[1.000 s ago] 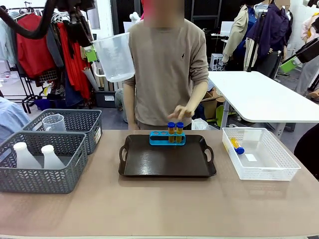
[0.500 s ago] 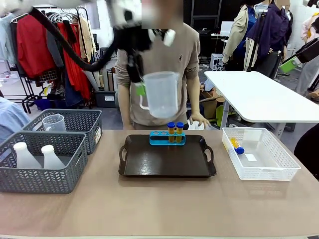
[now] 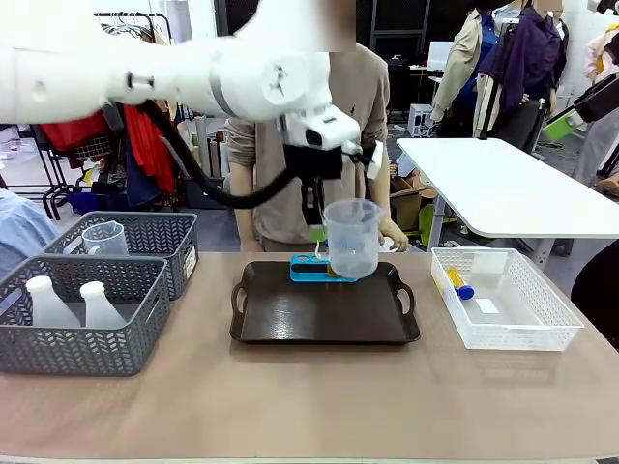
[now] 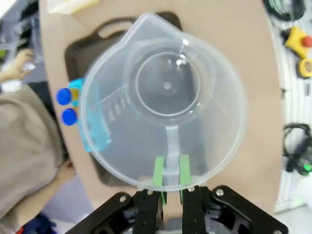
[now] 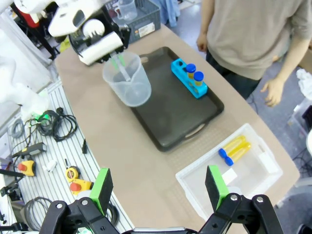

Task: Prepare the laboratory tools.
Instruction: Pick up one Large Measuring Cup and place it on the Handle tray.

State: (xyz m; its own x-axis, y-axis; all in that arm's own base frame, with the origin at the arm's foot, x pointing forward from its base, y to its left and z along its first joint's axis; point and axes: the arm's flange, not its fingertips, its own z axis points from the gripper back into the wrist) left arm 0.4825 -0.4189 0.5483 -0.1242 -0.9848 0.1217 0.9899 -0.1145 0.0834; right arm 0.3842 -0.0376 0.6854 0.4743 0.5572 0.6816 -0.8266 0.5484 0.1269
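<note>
The clear plastic measuring beaker with handle [image 3: 352, 237] is gripped at its handle by the left gripper [image 4: 170, 173], whose green pads are closed tight on the thin handle strip. The beaker is carried upright and looks empty. It hangs over the dark rectangular tray [image 3: 319, 314], near the blue four-hole rack [image 5: 189, 78], in which two blue-capped yellow tubes [image 5: 194, 72] stand. The base does not yet touch the tray.

The step in hand is judged to be the setting-down of the beaker. It is best lowered straight and level onto bare tray floor on the robot's side of the rack. A clear gap should be left there, so that the tubes are not knocked. The pads should be parted only once the base is seated flat, and the fingers drawn back along the handle rather than across it. The person's hand [image 3: 392, 232] near the tray's far rim should be given room.

The right gripper [image 5: 158, 187] is spread wide and holds nothing, high above the table near the white mesh basket [image 5: 253, 180].
</note>
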